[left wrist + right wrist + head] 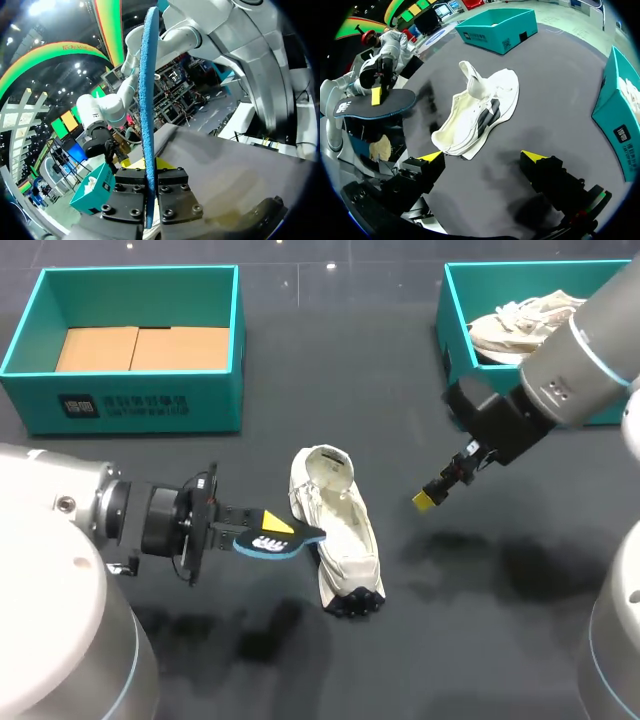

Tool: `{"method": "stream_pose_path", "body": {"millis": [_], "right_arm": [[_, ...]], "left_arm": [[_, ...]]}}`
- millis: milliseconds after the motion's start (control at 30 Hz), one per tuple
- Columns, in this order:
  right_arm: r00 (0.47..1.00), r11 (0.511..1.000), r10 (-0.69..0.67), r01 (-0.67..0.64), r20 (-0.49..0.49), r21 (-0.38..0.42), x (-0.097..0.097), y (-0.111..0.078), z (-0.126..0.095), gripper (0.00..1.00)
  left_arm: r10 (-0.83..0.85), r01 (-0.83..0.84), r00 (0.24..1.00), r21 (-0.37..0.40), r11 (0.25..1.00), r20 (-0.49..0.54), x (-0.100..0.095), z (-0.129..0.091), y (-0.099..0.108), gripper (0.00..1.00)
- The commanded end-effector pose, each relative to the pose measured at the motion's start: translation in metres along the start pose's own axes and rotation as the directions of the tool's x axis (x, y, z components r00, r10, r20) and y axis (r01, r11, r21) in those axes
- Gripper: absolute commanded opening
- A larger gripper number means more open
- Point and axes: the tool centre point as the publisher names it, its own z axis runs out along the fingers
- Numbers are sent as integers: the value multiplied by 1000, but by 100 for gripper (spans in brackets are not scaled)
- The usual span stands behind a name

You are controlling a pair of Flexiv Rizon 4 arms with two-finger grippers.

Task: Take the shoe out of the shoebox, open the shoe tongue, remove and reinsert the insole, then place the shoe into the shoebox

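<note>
**Insole held by the middle, shoe lying loose**

Our left gripper [275,530] is closed on the insole [148,100], pinching it near the middle, so both ends stick out past the fingers unsupported. The shoe [340,525] lies on the table [300,670] just beside one tip of the insole, opening up, with nothing holding it. Our right gripper [484,159] hangs above the table with its fingers wide apart, near the shoe but not touching it.

The main risk, as we judge it, is in putting the insole back. Pushed in from one end, it may buckle or fold at the opening. The loose shoe may also slide or tip, because nothing steadies it. The pinch is near the middle, but the insole could still twist or slip out between the fingers.

We count:
- two boxes, the left box [125,405] and the right box [620,125]
- two shoes, one on the table and a second shoe [520,320] in the right box
- one insole
- two pieces of cardboard [140,348] in the left box
</note>
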Motion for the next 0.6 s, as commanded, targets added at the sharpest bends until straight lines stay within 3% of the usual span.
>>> {"method": "stream_pose_path", "body": {"millis": [33,333,600], "right_arm": [[999,999,-38,38,2,-7,0,2,27,100],[994,994,-105,104,21,22,-6,-12,40,100],[994,994,-105,104,21,22,-6,-12,40,100]], "left_arm": [[-15,15,1000,21,1000,11,2,5,11,0],[-66,66,997,-17,998,27,2,6,12,0],[-66,66,997,-17,998,27,2,6,12,0]]}}
